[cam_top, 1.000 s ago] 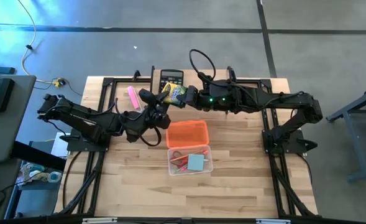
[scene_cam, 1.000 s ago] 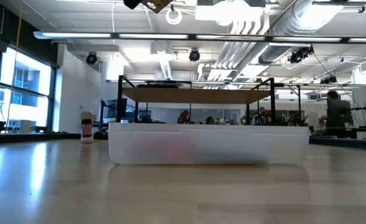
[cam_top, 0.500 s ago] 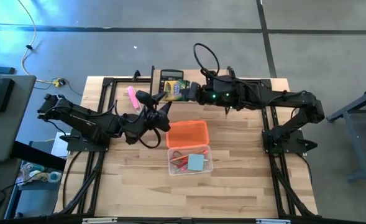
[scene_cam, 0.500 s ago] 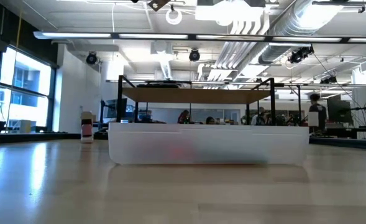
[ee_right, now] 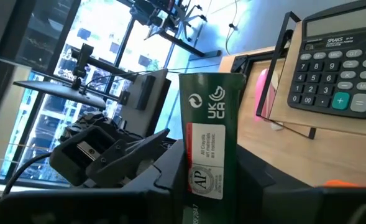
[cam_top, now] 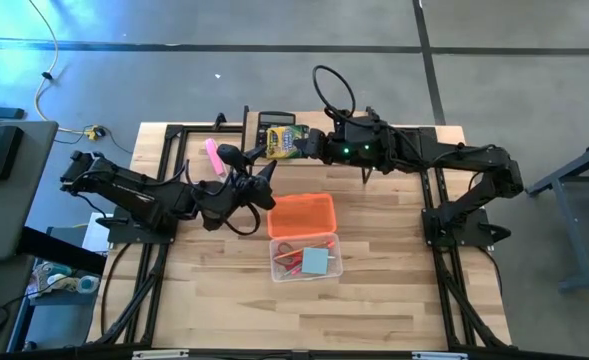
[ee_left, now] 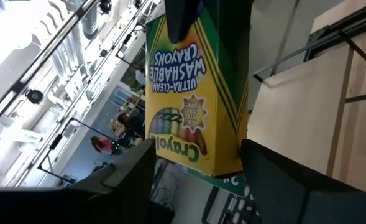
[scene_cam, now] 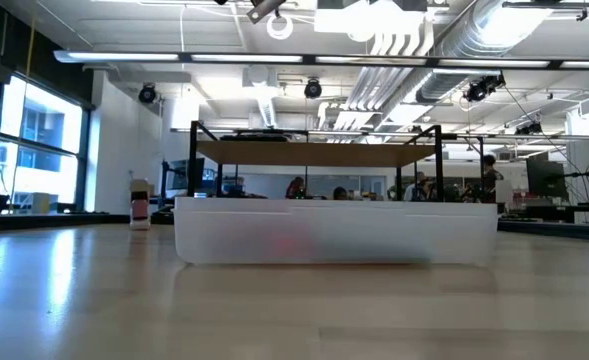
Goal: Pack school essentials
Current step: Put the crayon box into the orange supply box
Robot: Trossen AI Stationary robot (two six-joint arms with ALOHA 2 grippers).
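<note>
A yellow and green crayon box point(cam_top: 283, 144) hangs high over the table's far middle, with my right gripper point(cam_top: 300, 148) shut on it. My left gripper point(cam_top: 253, 162) is open. Its two fingers point(ee_left: 133, 177) stand on either side of the box's free end point(ee_left: 192, 152). A clear bin point(cam_top: 306, 259) near the table's middle holds a light-blue notepad point(cam_top: 315, 262) and red stationery point(cam_top: 291, 258). The low view shows the bin's long wall point(scene_cam: 334, 232). My right gripper pinches the crayon box's wide front and back faces near one end point(ee_left: 181, 37) between its two fingers. They reach in roughly level from the table's right, along the box. Its narrow green side point(ee_right: 210, 134) faces the wrist camera. The box is lifted clear, jutting toward my left gripper.
An orange lid point(cam_top: 300, 213) lies against the bin's far side. A black calculator point(cam_top: 274, 122) and a pink marker point(cam_top: 214, 155) lie at the far edge, under and beside the grippers. Bare wood spreads near the front edge.
My left gripper has opened and let go of the crayon box, rolling a little in place. The box stays in my right gripper, clear of the table.
</note>
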